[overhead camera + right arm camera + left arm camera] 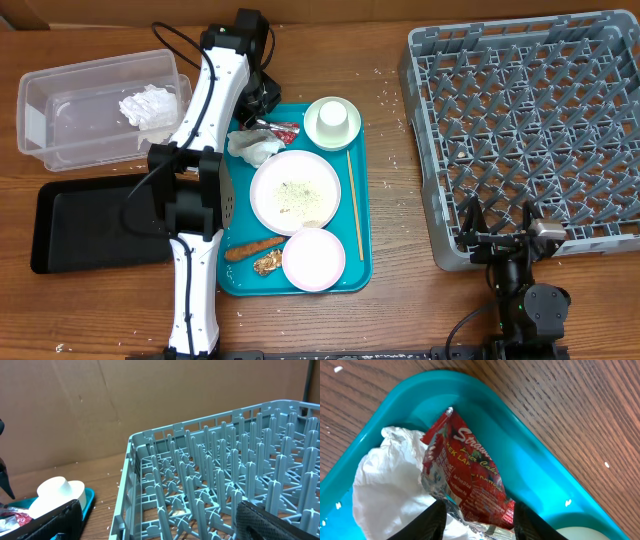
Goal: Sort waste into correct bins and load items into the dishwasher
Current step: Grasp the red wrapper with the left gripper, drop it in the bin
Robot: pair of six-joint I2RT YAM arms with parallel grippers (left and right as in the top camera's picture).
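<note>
The left gripper [479,508] hangs over the far-left corner of the teal tray [535,460]. Its fingers sit close on either side of a red strawberry wrapper [465,470] that lies on a crumpled white napkin [385,485]; I cannot tell whether they pinch it. The right gripper [497,215] sits at the near edge of the grey dish rack [520,100], fingers spread wide, holding nothing. The plate [295,190], bowl [313,258] and cup [332,120] sit on the tray. Another napkin [150,105] lies in the clear tub [60,130].

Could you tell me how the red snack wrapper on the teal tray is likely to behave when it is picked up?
The red wrapper looks thin and creased, so it is probably light and floppy. Its glossy film may be slippery. It lies against the white napkin, which might drag along.
</note>
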